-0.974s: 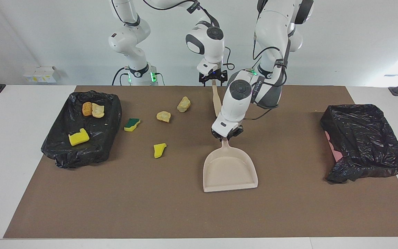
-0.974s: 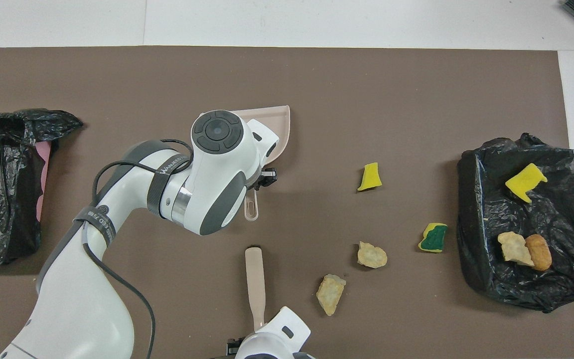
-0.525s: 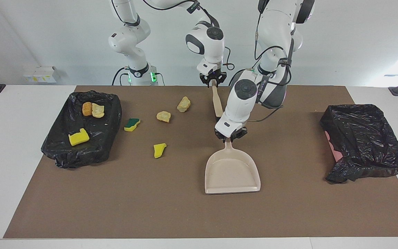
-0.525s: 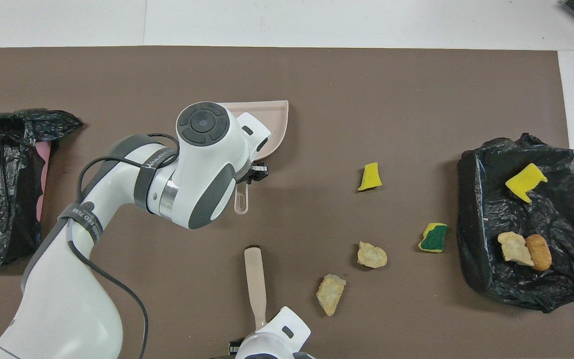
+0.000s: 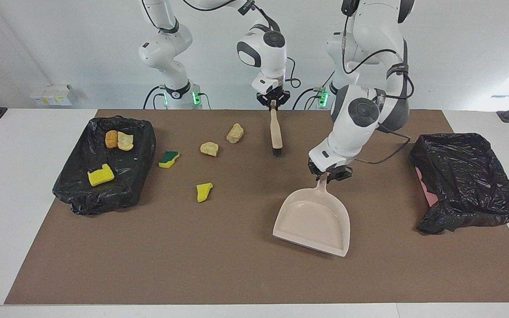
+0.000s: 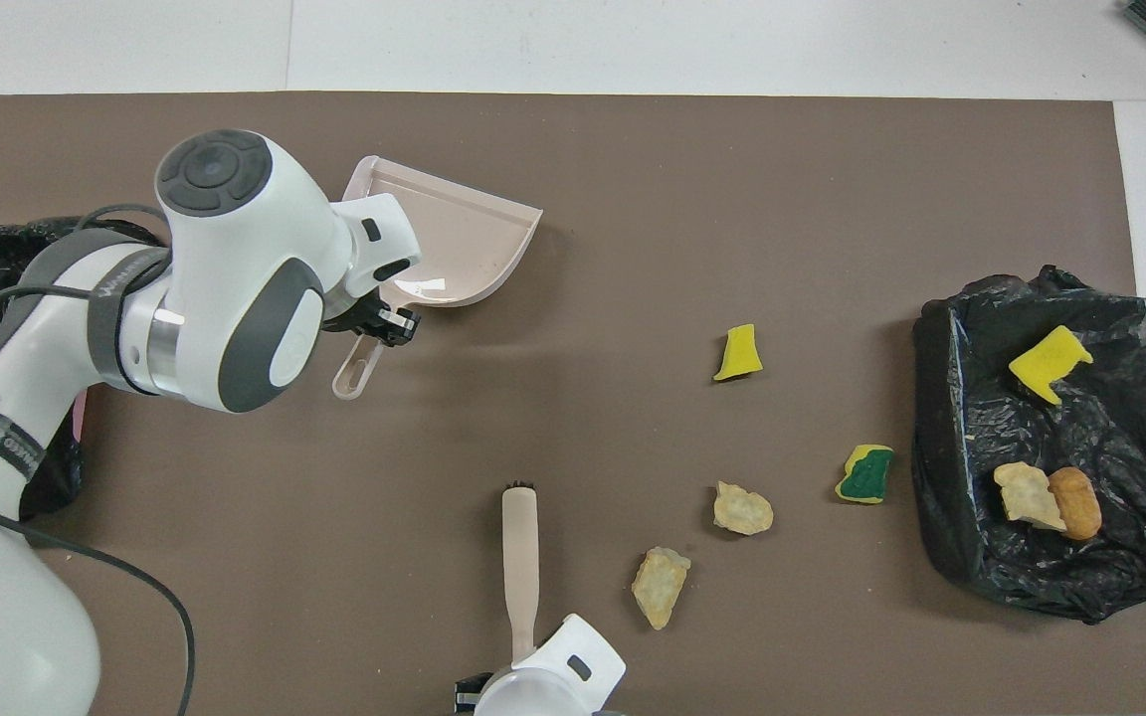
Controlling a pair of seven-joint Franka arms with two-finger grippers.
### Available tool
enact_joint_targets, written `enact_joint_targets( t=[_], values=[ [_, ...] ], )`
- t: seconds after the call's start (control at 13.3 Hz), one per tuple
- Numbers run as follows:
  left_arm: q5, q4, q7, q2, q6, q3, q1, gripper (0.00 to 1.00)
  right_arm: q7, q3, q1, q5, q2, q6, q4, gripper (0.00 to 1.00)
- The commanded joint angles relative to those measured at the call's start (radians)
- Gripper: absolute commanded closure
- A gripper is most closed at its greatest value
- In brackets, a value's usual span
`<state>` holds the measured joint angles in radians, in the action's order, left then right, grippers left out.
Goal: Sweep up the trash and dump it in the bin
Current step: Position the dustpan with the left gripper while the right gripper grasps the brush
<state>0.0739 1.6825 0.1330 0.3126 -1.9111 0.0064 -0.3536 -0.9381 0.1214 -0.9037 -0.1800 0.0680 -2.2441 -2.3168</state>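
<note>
The left gripper (image 5: 329, 175) clamps the beige plastic dustpan (image 5: 314, 221) by its handle; the right gripper (image 5: 273, 102) clamps the beige brush (image 5: 275, 132); no writing is readable.

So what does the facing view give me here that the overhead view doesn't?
Only the facing view shows the right gripper shut on the brush handle, plus both arm bases and the wall. Only the overhead view shows the left gripper gripping partway along the dustpan handle, the end loop sticking out past it. Both show four scraps loose on the mat, three in the bin at the right arm's end, and the other bin.
</note>
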Motion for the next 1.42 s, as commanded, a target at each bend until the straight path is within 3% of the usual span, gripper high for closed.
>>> enact_joint_targets(
  t=[0.0, 0.22, 0.52, 0.9, 1.2, 1.35],
  values=[
    [-0.003, 0.009, 0.225, -0.024, 0.053, -0.005, 0.059, 1.00, -0.051, 0.000, 0.058, -0.004, 0.140, 0.140, -0.018, 1.00],
    [-0.003, 0.019, 0.507, -0.026, 0.055, -0.005, 0.119, 1.00, -0.054, 0.003, 0.167, 0.086, 0.290, 0.367, -0.032, 1.00],
    [-0.042, 0.029, 0.868, -0.030, 0.047, -0.003, 0.140, 1.00, -0.038, 0.004, 0.334, 0.196, 0.345, 0.553, -0.036, 1.00],
    [-0.103, 0.153, 1.025, -0.105, 0.012, -0.005, 0.125, 1.00, 0.171, 0.004, 0.550, 0.298, 0.408, 0.537, -0.177, 1.00],
    [-0.147, 0.403, 1.019, -0.297, -0.133, -0.008, 0.059, 1.00, 0.335, 0.004, 0.704, 0.379, 0.394, 0.473, -0.243, 1.00],
    [-0.148, 0.512, 1.014, -0.372, -0.187, -0.008, 0.055, 1.00, 0.367, 0.006, 0.727, 0.396, 0.391, 0.443, -0.263, 1.00]
  ],
)
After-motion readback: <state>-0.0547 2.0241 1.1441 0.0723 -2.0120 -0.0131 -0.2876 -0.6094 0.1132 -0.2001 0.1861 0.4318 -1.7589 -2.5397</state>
